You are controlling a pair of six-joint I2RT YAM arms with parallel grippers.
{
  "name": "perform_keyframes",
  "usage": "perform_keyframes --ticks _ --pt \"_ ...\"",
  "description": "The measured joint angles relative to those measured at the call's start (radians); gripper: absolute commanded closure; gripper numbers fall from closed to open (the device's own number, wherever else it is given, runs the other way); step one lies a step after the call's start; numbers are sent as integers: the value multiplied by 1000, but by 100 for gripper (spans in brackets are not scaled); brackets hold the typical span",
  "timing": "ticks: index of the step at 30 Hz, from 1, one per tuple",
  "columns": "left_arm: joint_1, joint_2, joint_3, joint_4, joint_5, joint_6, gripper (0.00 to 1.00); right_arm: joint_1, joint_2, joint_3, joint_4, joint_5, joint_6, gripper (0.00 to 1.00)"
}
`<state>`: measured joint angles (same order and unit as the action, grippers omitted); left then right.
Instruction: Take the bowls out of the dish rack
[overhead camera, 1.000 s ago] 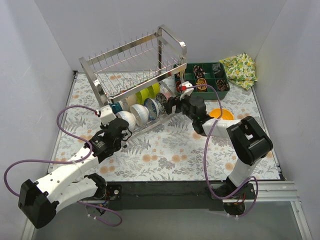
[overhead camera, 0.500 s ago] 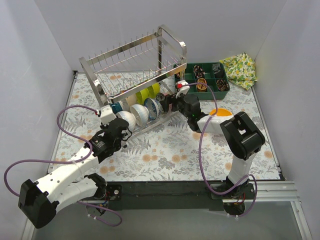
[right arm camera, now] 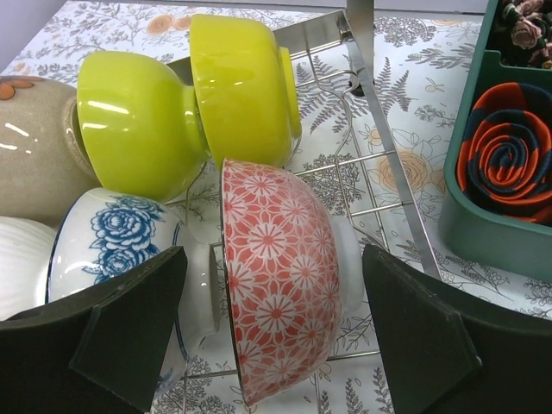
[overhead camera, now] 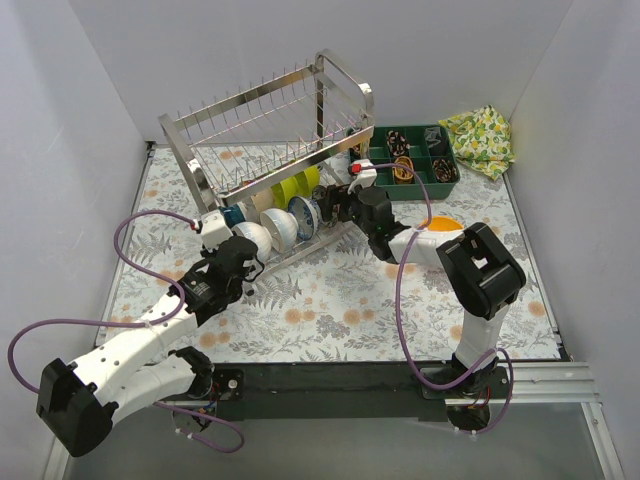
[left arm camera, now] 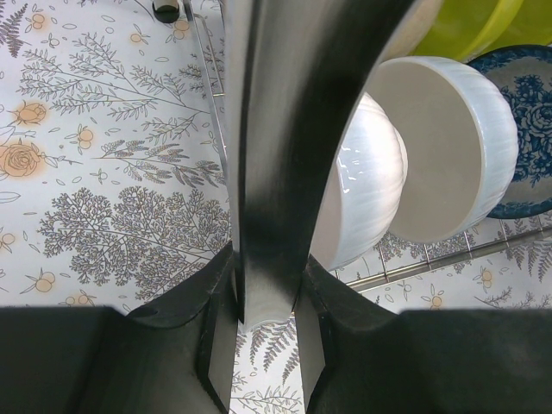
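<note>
Right gripper (right arm camera: 272, 332) has its fingers spread wide either side of the red-patterned bowl (right arm camera: 272, 250) standing on edge in the bottom tier of the dish rack (overhead camera: 270, 120) (lining up a grab, I reckon), while left gripper (left arm camera: 265, 345) pinches the rack's metal frame.

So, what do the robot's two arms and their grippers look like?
The left arm and right arm are white tubular links with bulky black joint housings; a purple cable loops along each. The left gripper and right gripper have matte-black fingers.
</note>
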<state>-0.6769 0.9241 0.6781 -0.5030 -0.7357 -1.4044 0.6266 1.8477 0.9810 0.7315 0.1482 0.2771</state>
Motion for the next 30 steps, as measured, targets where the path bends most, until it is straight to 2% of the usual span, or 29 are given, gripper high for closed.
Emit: perform_keyframes --ticks 16,30 --pt "0 4 0 11 12 4 100 16 3 58 -167 92 91 10" --pt "1 4 0 14 19 7 100 -12 6 72 -183 -35 25 20"
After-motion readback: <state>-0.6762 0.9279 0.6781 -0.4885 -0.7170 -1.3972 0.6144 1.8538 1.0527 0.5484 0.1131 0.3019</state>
